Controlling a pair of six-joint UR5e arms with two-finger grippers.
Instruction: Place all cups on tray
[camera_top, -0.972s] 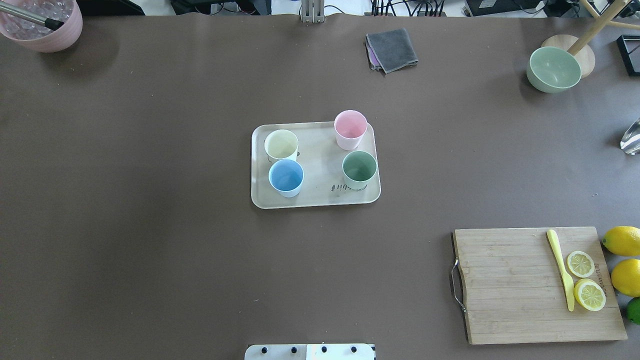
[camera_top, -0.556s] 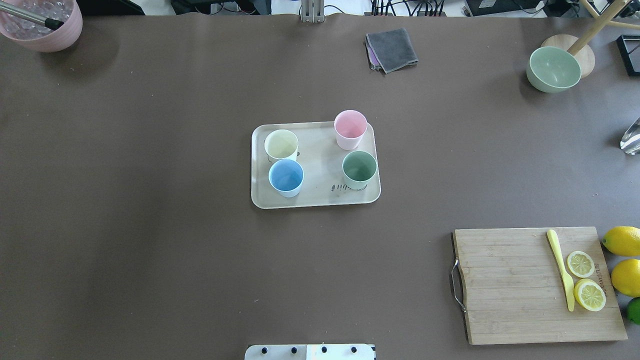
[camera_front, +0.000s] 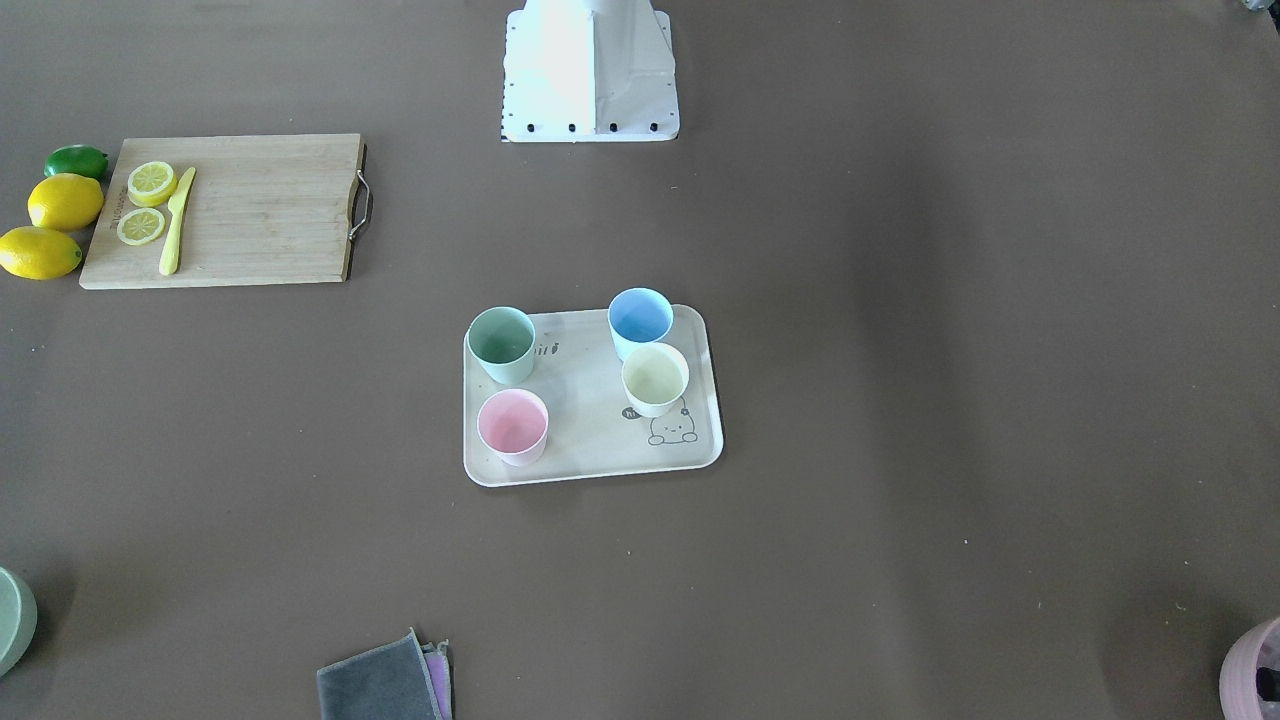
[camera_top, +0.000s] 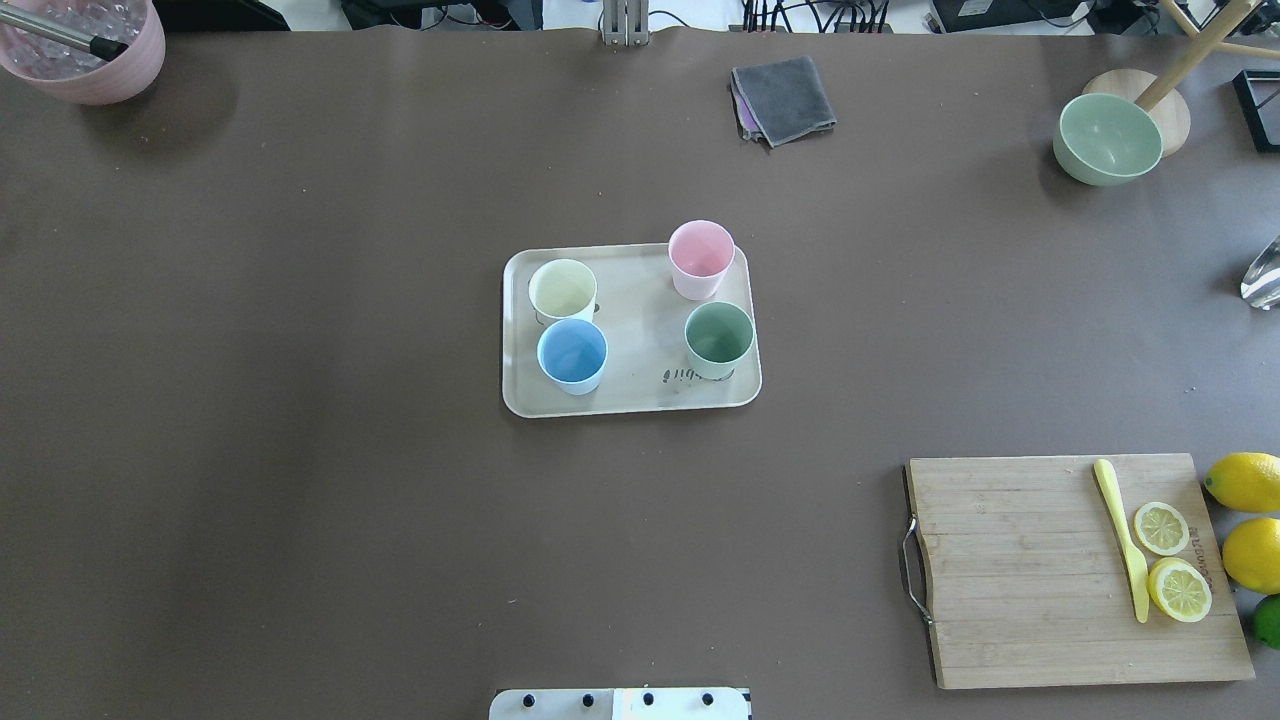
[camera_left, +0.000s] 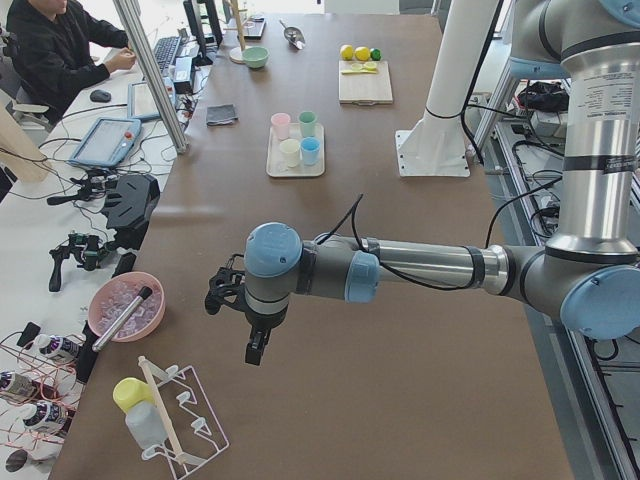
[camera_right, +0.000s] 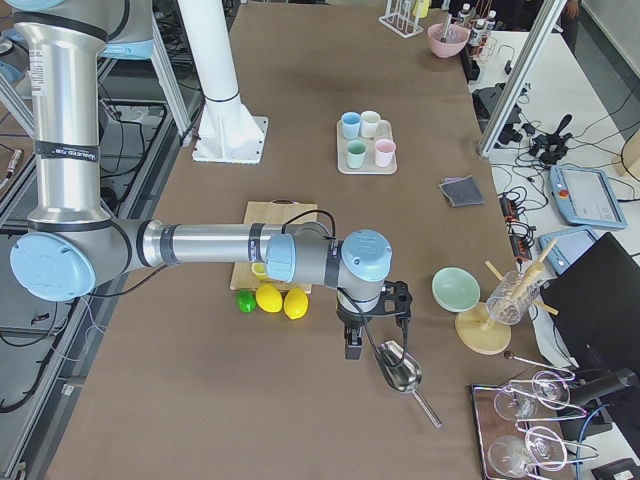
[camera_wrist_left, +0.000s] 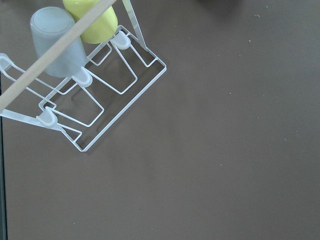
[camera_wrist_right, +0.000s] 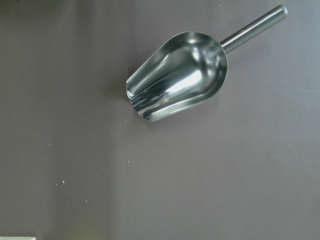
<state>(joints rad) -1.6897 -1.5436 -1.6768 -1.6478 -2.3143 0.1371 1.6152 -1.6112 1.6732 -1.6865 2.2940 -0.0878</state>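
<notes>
The cream tray (camera_top: 630, 395) lies mid-table with four cups upright on it. The pink cup (camera_top: 700, 255) is at its far right corner and the sage green cup (camera_top: 718, 335) sits nearer on the right. The cream-yellow cup (camera_top: 562, 288) is far left, with the light blue cup (camera_top: 572, 352) just in front of it. Both arms are far from the tray. My left gripper (camera_left: 255, 350) hangs over the table's left end and my right gripper (camera_right: 352, 345) over the right end. I cannot tell whether either one is open or shut.
A bamboo cutting board (camera_top: 1010, 570) with a yellow knife, lemon slices and lemons (camera_top: 1245, 480) sits near right. A green bowl (camera_top: 1108, 138), a grey cloth (camera_top: 785, 98) and a pink pot (camera_top: 85, 50) line the far side. Below the wrists lie a steel scoop (camera_wrist_right: 175, 75) and a wire rack (camera_wrist_left: 90, 100).
</notes>
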